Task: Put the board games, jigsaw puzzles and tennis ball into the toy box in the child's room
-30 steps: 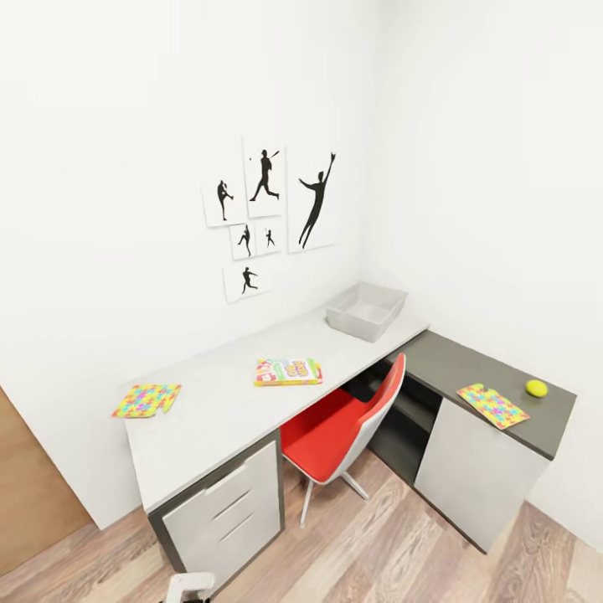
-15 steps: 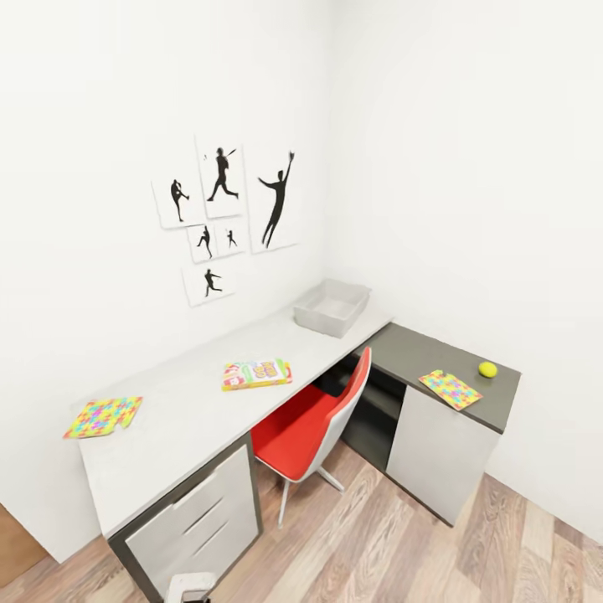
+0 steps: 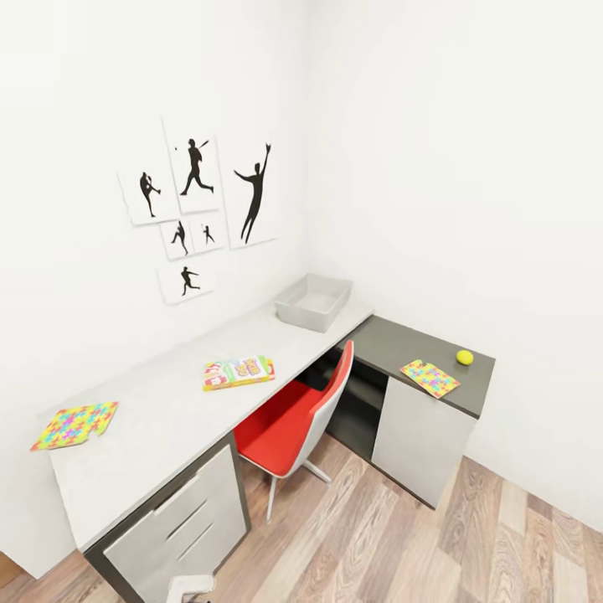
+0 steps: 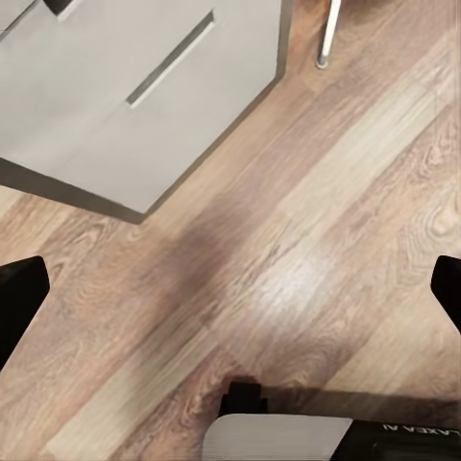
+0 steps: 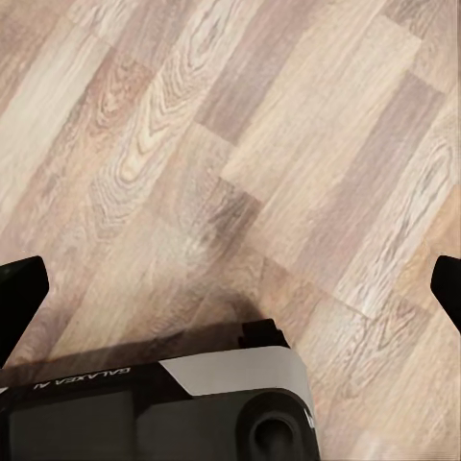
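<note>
The toy box, a shallow grey bin, sits at the far end of the pale table, by the corner. A colourful board game lies flat mid-table. One jigsaw puzzle rests at the table's near left end. Another puzzle lies on the lower dark section, with the tennis ball just beyond it. My left gripper and right gripper both hang open over the wood floor, holding nothing. The bed is out of view.
A red-and-white swivel chair stands tucked in at the table's inner corner. White drawers close the table's near end. Baseball silhouette pictures hang on the wall. Wood-plank floor stretches to the right.
The whole head view has shifted left and slightly up, so the camera has turned right. The things on the table keep their places.
</note>
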`<state>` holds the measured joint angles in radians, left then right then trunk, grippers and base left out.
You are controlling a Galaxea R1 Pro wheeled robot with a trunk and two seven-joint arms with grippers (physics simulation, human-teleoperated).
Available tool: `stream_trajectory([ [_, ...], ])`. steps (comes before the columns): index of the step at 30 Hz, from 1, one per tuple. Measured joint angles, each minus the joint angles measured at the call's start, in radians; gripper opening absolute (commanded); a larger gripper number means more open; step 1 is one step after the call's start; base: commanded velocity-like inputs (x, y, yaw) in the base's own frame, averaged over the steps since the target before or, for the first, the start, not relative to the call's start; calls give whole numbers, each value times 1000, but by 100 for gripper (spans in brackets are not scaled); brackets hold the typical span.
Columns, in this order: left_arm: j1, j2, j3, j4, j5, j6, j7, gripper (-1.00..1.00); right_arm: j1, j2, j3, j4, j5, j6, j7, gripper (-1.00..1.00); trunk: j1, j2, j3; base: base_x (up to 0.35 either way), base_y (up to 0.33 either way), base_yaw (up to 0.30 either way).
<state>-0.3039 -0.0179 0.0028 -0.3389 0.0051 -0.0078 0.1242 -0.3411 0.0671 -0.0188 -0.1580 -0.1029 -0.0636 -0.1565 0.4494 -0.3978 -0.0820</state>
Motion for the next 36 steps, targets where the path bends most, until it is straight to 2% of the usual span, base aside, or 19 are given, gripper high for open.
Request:
stream_trajectory([
  [36,0,0,-1,6,-1,-3,0,100,0,0,0,-1,0,2,-3,100,0,0,-54,0,-9,-129],
])
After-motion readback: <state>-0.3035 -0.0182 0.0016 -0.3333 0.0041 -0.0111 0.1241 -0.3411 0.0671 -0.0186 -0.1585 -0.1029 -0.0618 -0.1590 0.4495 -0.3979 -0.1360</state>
